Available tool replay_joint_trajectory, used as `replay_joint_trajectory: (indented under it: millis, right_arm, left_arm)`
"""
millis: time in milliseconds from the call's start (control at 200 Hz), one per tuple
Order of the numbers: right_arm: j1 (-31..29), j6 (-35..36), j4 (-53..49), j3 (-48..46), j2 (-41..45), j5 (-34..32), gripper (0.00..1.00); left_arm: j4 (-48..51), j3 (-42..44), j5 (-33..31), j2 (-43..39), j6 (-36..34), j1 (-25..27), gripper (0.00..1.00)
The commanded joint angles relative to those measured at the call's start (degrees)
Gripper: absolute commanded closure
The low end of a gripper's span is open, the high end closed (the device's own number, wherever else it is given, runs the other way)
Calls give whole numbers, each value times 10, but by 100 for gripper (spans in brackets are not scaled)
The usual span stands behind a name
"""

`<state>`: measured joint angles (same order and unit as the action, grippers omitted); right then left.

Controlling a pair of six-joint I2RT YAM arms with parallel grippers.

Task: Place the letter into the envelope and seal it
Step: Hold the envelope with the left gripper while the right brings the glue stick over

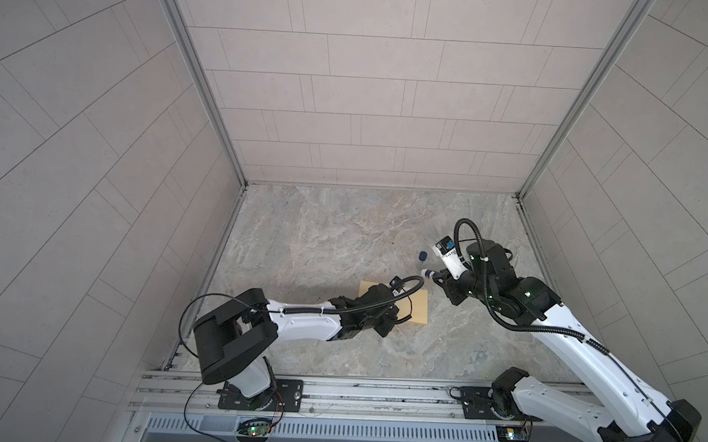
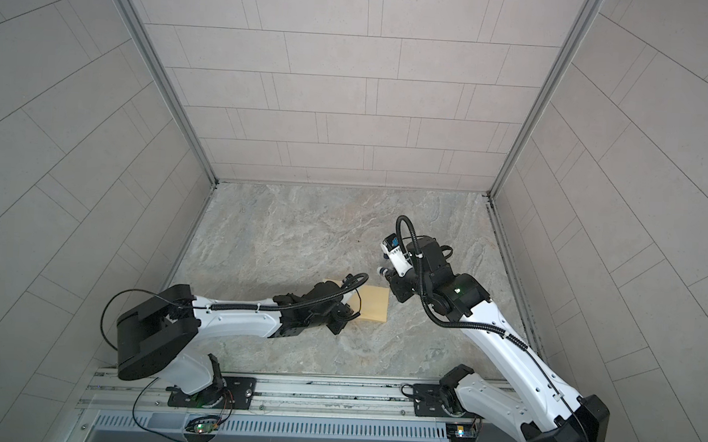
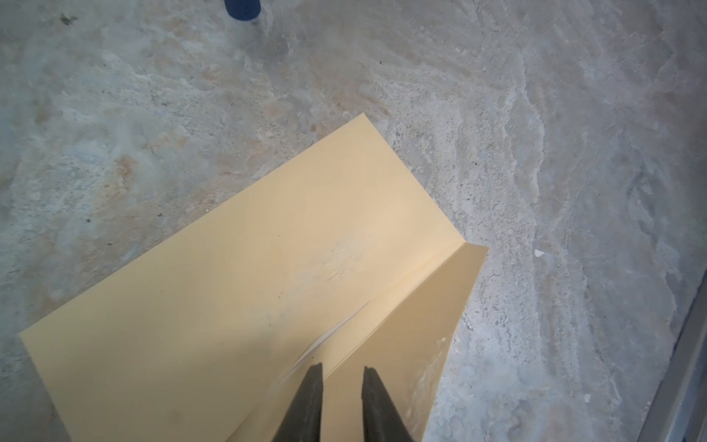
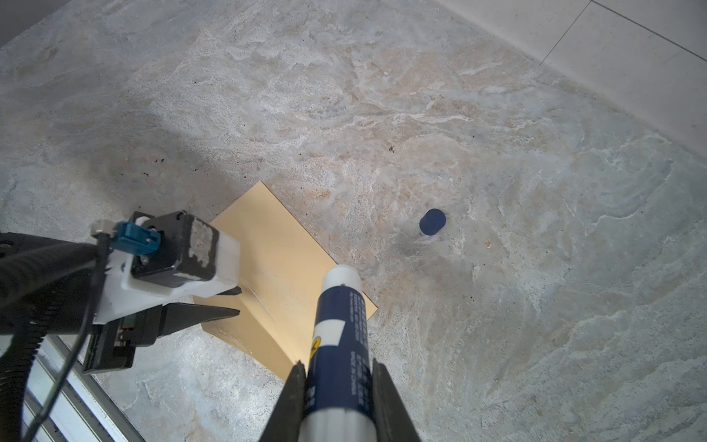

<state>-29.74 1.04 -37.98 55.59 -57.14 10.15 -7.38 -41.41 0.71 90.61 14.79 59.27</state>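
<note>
The sealing step is in hand. The envelope (image 3: 229, 287) lies flat on the counter (image 1: 322, 237), near its front middle, with its flap (image 3: 440, 325) folded open and slightly raised. No letter shows in any view, so it is probably already inside.

The left claw (image 3: 342, 373) sits low over the flap's fold, narrow, with a small gap between its 2 jaws. I cannot tell whether it pinches the paper.

The right claw (image 4: 338, 367) is clamped on an uncapped glue stick (image 4: 340, 317), which hangs just beyond the envelope's far right corner. Its blue cap (image 4: 432, 222) lies apart on the counter.

Next, the stick's white tip must come down onto the inner flap. The left claw has to keep the flap steady and open.
</note>
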Motion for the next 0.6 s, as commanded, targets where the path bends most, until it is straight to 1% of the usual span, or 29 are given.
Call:
replay_joint_trajectory:
  millis: [0,80,320,595]
  right_arm:
    - [-3,2,-3,0,11,-5,100]
    - [-4,3,-3,-3,14,-5,100]
    - [-4,3,-2,-7,15,-6,100]
    - [-3,1,3,-7,13,-4,100]
  left_arm:
    - [29,-15,17,15,-5,0,81]
    - [29,-13,24,21,-2,1,84]
    - [31,-6,17,40,21,9,86]
    - [5,-14,0,69,54,30,88]
